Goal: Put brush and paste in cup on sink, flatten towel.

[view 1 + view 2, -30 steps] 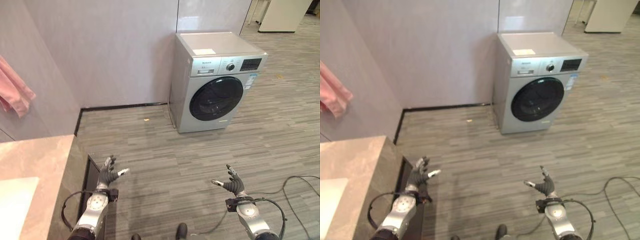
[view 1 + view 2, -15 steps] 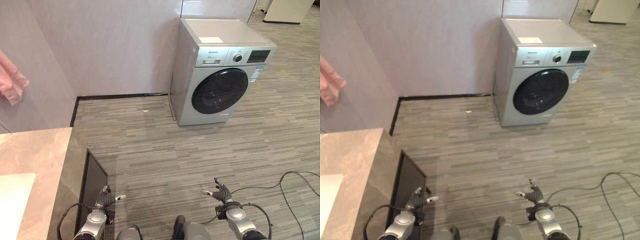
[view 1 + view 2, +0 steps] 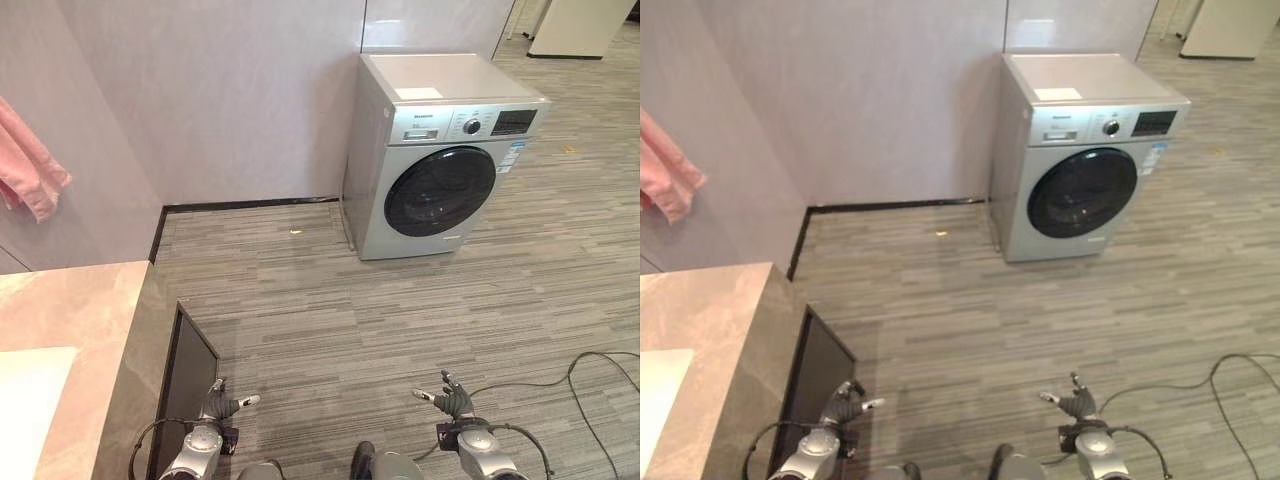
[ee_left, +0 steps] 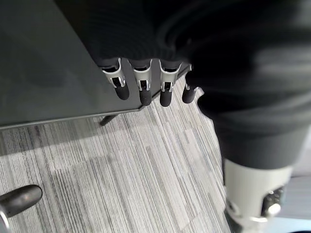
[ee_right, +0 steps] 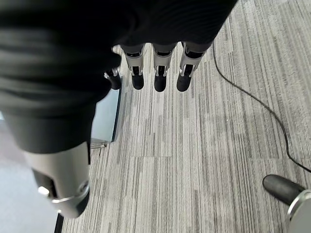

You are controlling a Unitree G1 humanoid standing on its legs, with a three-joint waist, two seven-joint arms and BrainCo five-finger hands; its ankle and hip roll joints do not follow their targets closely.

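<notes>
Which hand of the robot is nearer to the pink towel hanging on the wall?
The left. The left hand is low beside the dark side of the counter, on the same side as the pink towel. The right hand is over the floor, farther across.

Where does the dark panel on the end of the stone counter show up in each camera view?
Left eye view: dark flat panel at lower left, against the beige stone counter, above the left hand.
Right eye view: lower left, same spot.
Left wrist view: behind the fingers, at.
Right wrist view: not in view; the pale slab is the washing machine.
Shared landmark: grey striped plank floor.
</notes>
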